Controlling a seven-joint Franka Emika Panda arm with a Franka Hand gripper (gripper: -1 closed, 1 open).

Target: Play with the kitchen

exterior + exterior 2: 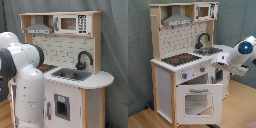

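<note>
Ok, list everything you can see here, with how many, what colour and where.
kitchen: one, white and light wood, centre in both exterior views
stovetop: one, black with red rings, counter, on the second exterior view's left
sink: one, grey, counter beside the stovetop
faucet: one, black, behind the sink
hood: one, grey, upper shelf above the stovetop
microwave: one, white, upper shelf beside the hood
oven door: one, white, windowed, hanging open below the stovetop
curtain: grey, behind the kitchen
floor: wood
arm: one, white, beside the kitchen
</note>
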